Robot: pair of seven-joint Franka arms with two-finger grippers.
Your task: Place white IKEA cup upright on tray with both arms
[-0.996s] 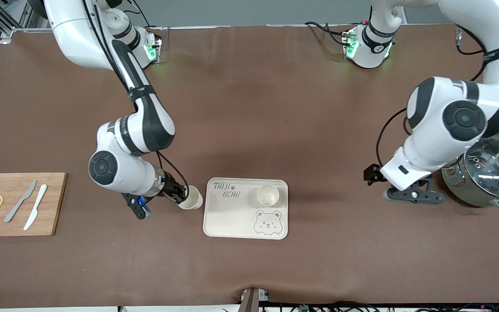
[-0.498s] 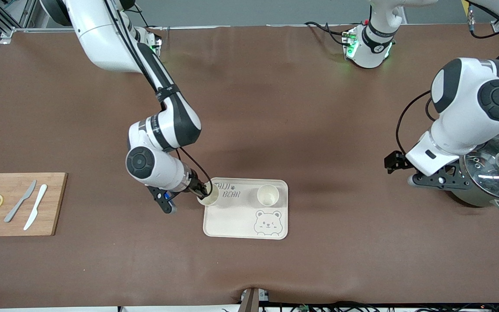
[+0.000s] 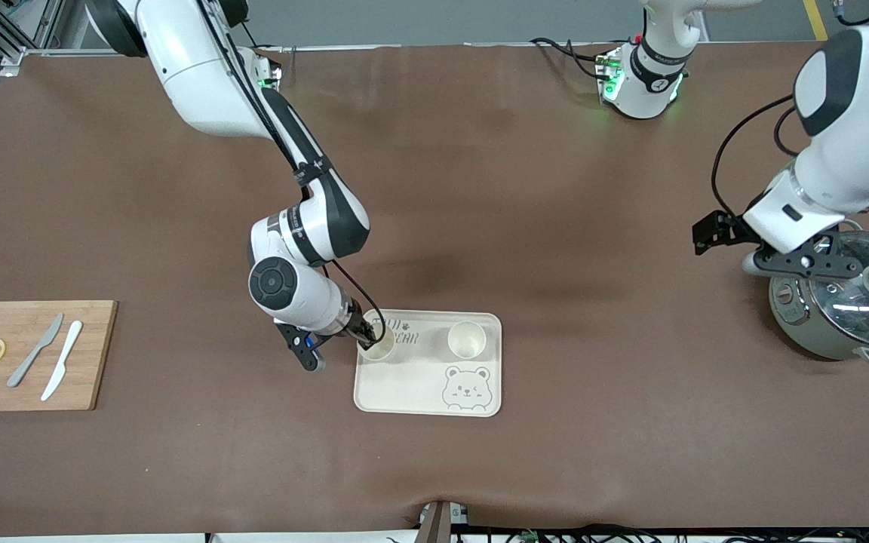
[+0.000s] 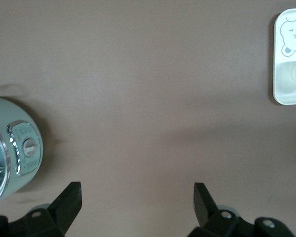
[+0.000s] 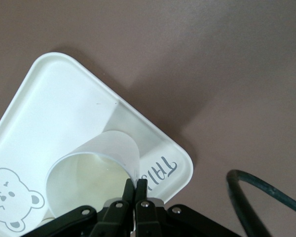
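While brown table (image 3: pixel 480 188) bears tray (image 3: pixel 404 392), pot (image 3: pixel 819 332).

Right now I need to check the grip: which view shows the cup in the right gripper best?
The right wrist view: the right gripper is shut on the white cup's rim over the tray. The front view shows that cup small, partly hidden by the gripper. The left wrist view doesn't show it.

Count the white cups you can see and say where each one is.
2. One cup stands on the tray, toward the left arm's end. The other cup is over the tray's other end, pinched at the rim by the right hand.
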